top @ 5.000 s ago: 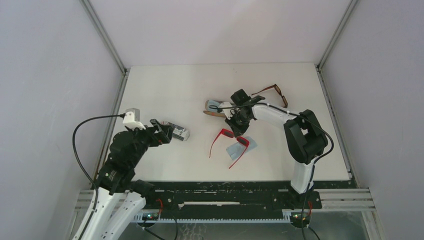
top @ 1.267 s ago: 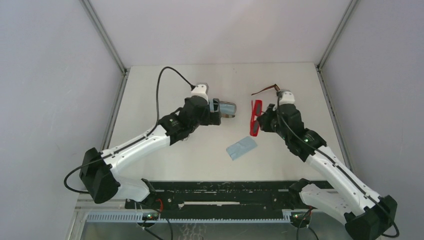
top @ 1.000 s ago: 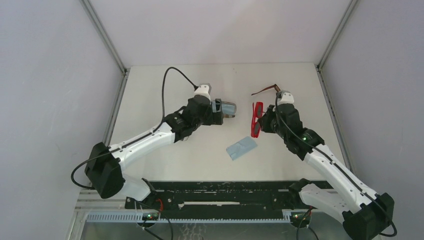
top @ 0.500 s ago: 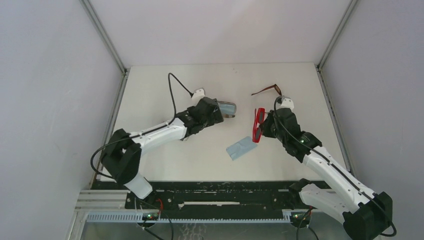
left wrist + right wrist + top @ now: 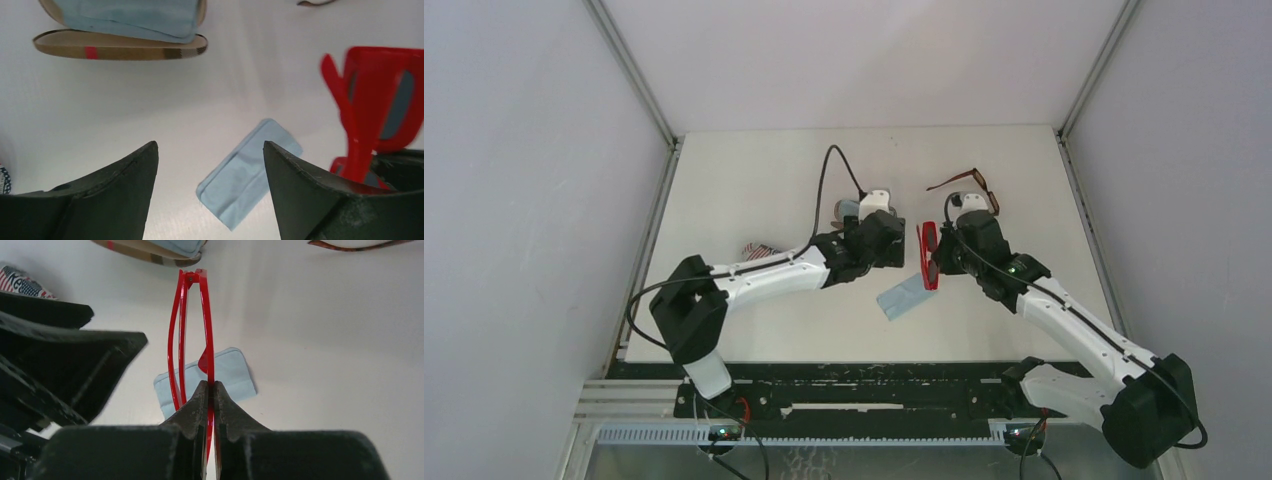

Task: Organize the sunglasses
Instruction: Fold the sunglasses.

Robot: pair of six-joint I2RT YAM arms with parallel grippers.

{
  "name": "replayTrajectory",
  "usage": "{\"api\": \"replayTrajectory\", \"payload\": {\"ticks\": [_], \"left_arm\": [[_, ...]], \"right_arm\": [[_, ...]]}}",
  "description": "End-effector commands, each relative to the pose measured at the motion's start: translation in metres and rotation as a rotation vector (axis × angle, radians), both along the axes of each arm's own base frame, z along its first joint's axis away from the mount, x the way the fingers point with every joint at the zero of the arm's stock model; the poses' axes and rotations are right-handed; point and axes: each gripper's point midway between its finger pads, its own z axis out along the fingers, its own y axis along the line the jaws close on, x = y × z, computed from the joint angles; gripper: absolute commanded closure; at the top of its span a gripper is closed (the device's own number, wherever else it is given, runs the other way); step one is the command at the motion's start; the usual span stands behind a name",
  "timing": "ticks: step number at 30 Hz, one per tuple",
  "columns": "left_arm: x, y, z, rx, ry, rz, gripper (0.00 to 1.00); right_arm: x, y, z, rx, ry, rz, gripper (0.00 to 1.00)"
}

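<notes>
Swung away from the table's (image 5: 744,180) left edge, the left gripper (image 5: 209,148) is held apart beside the red sunglasses (image 5: 926,256), clamped in the right gripper (image 5: 210,386).

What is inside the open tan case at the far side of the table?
A light blue cloth lies in the tan case. Anything under the cloth is covered, and the left wrist view cuts off the case's far edge.

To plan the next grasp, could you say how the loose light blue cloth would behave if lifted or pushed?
The cloth lies thin and flat, so probably floppy and light; pushed on the smooth table, it may bunch.
</notes>
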Motion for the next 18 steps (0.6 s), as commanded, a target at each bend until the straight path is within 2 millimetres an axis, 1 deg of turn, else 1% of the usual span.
{"api": "replayTrajectory", "payload": {"ticks": [1,7,12,14,16,18], "left_arm": [[-0.002,-0.015,0.031,-0.028,-0.089,-0.096,0.19],[-0.004,-0.022,0.026,-0.026,-0.079,-0.121,0.19],[-0.003,-0.022,0.030,-0.024,-0.088,-0.123,0.18],[-0.001,-0.016,0.030,-0.013,-0.094,-0.100,0.18],[0.002,-0.005,0.028,-0.014,-0.094,-0.051,0.17],[0.010,0.009,0.023,-0.045,-0.069,0.016,0.17]], "right_arm": [[0.008,0.028,0.033,0.034,-0.108,0.155,1.00],[-0.005,0.051,0.032,0.038,-0.116,0.288,1.00],[-0.012,0.062,0.031,0.052,-0.106,0.350,1.00],[-0.007,0.052,0.028,0.026,-0.105,0.292,1.00],[0.002,0.030,0.026,-0.020,-0.102,0.158,1.00],[0.008,0.007,0.022,-0.055,-0.093,0.032,1.00]]}}
